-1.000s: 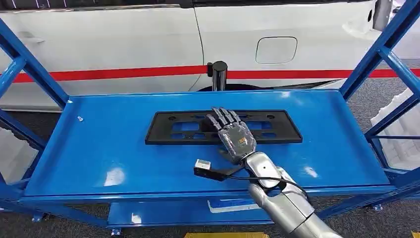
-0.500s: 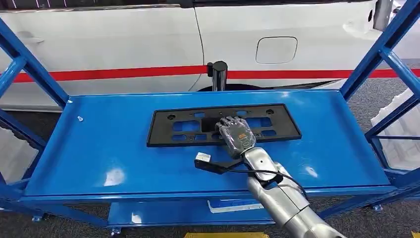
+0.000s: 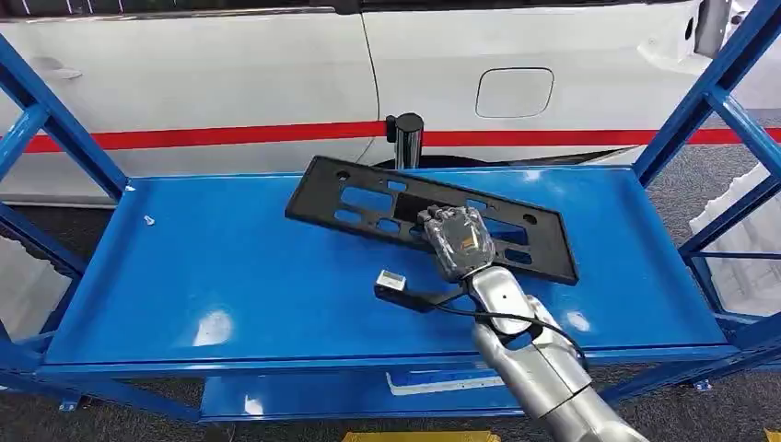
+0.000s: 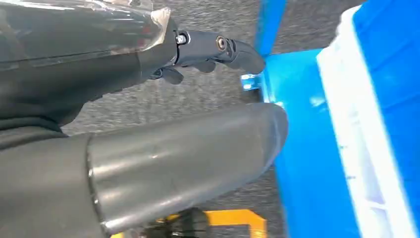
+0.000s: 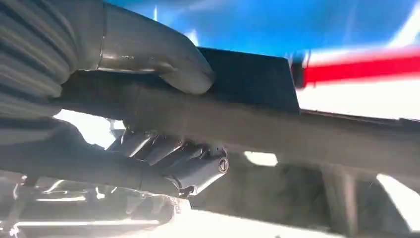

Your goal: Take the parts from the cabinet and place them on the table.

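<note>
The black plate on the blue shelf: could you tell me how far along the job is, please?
Done: the right hand grips the black plate, thumb on one face, fingers on the other. In hand: lifting it, tilted off the blue shelf. Left: carrying it to the table. The left hand holds nothing.

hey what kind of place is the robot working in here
Probably a car plant or auto workshop: a white car body with a fuel flap stands behind a blue steel parts rack, and the right hand grips a black plastic licence-plate frame.

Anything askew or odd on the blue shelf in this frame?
The black plate frame sits skewed and tilted across the blue shelf, but only because the right hand grips it mid-lift. A small white bit lies near the shelf's left edge. Nothing damaged.
</note>
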Tool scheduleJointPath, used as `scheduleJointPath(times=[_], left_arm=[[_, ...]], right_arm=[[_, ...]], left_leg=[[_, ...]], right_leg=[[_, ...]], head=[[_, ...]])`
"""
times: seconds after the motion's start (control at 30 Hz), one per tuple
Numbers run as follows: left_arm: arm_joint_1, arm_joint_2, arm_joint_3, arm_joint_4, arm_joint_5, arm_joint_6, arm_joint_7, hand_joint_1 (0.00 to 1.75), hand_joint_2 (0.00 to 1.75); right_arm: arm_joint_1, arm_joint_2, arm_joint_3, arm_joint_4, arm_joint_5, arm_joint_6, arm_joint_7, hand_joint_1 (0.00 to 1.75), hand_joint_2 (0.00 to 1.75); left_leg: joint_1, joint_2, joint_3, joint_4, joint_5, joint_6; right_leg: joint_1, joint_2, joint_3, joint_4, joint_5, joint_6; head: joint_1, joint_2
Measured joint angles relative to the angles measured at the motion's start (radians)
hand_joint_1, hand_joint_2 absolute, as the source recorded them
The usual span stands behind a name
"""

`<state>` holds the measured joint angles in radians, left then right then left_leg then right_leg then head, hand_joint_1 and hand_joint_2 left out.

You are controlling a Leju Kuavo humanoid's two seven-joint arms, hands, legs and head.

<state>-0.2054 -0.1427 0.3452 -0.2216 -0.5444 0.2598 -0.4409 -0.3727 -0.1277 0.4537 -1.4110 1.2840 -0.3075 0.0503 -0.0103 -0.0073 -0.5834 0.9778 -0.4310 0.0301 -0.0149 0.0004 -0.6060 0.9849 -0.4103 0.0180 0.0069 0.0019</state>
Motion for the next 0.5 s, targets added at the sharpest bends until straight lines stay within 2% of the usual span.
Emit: scheduleJointPath(times=[0.23, 0.27, 0.37, 0.5], left_arm=[[-0.01, -0.007, 0.02, 0.0, 0.0, -0.007, -0.017, 0.0, 0.0], [-0.01, -0.008, 0.021, 0.0, 0.0, -0.009, -0.017, 0.0, 1.75], [-0.013, -0.01, 0.023, 0.0, -0.003, -0.01, -0.016, 0.0, 1.75], [-0.018, -0.021, 0.039, 0.0, 0.012, -0.038, -0.025, 0.0, 1.75]], right_arm=[[-0.023, -0.026, -0.049, -0.089, -0.004, 0.015, 0.0, 1.75, 1.75], [-0.023, -0.028, -0.051, -0.094, -0.004, 0.011, -0.001, 1.75, 1.75], [-0.048, -0.042, -0.066, -0.121, -0.027, 0.005, -0.011, 1.75, 1.75], [-0.169, -0.077, -0.111, -0.175, -0.111, 0.04, -0.047, 1.75, 1.75]], left_leg=[[0.0, 0.0, 0.0, 0.0, 0.0, 0.0], [0.0, 0.0, 0.0, 0.0, 0.0, 0.0], [0.0, 0.0, -0.002, 0.0, 0.0, 0.0], [-0.002, 0.0, -0.002, 0.0, 0.002, 0.002]], right_leg=[[0.0, 0.0, 0.0, 0.0, 0.0, 0.0], [0.0, 0.0, 0.0, 0.0, 0.0, 0.0], [0.0, 0.0, -0.001, 0.0, 0.0, 0.0], [-0.001, 0.0, -0.001, 0.0, 0.001, 0.0]], head=[[0.0, 0.0], [0.0, 0.0], [0.0, 0.0], [0.0, 0.0]])
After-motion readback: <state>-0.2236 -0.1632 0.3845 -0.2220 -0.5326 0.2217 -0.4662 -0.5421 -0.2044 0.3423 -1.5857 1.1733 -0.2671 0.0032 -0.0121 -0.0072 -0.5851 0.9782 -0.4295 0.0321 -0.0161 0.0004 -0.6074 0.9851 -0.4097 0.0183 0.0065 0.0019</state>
